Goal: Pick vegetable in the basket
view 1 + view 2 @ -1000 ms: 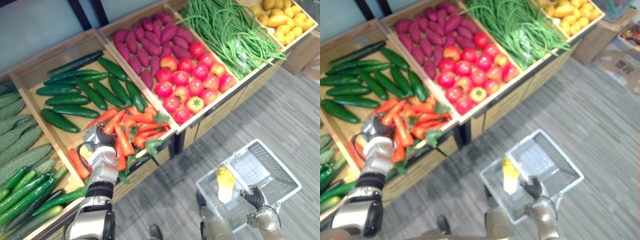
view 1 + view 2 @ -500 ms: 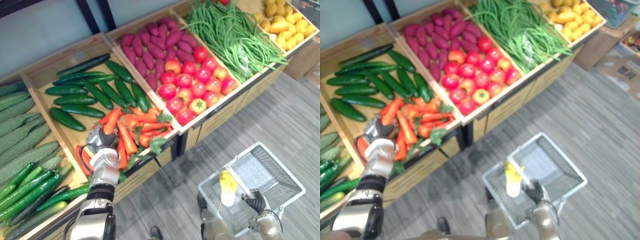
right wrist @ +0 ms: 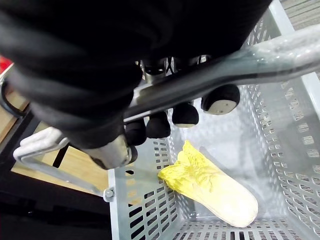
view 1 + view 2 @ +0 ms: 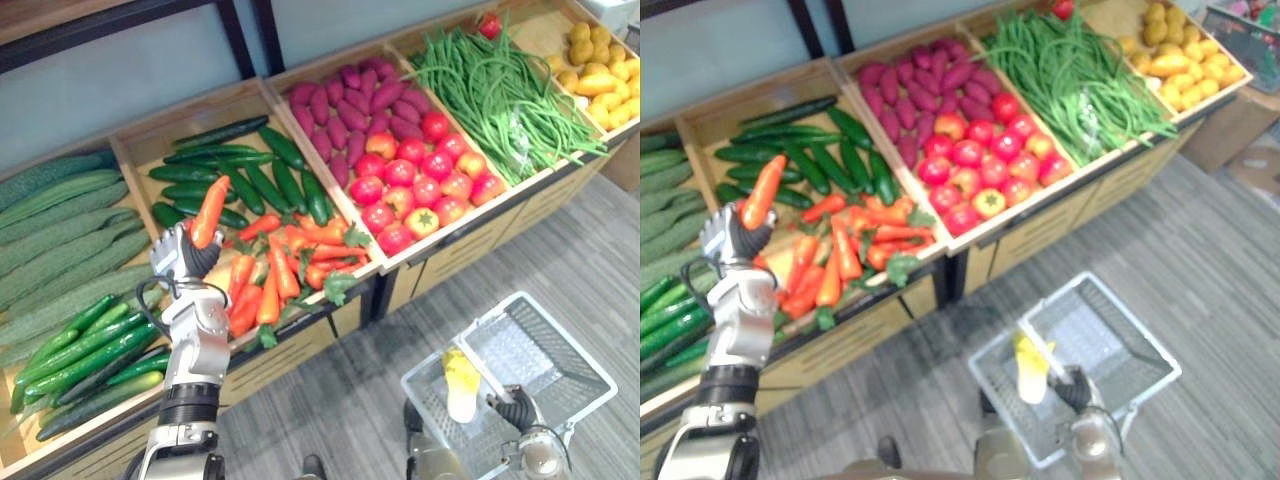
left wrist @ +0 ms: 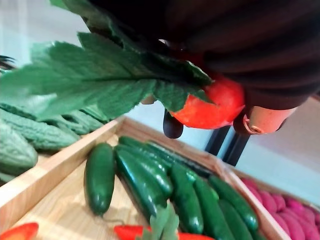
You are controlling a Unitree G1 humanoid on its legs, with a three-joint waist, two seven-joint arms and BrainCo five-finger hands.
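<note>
**Carrot in hand, basket not yet reached**

The carrot (image 4: 209, 212) stands nearly upright in the left hand (image 4: 180, 255), whose fingers are curled tightly round its lower end. It is held in the air above the wooden crate (image 4: 135, 152), clear of the other carrots (image 4: 270, 285) lying there beside the cucumbers (image 4: 250, 170). The left wrist view shows green leaves at its end.

The basket (image 4: 565, 333) hangs well apart from it, low on the robot's right over the grey floor. The right hand (image 3: 160, 125) is clenched round the basket's handle (image 3: 225, 75). A yellow cabbage (image 4: 460, 375) already lies inside.

Judging from this, the pick is done and the carry is left. The carrot must cross to the right, come down over the open basket and be let go beside the cabbage. Tomatoes (image 4: 420, 185) and green beans (image 4: 500, 90) fill the crates further along.
</note>
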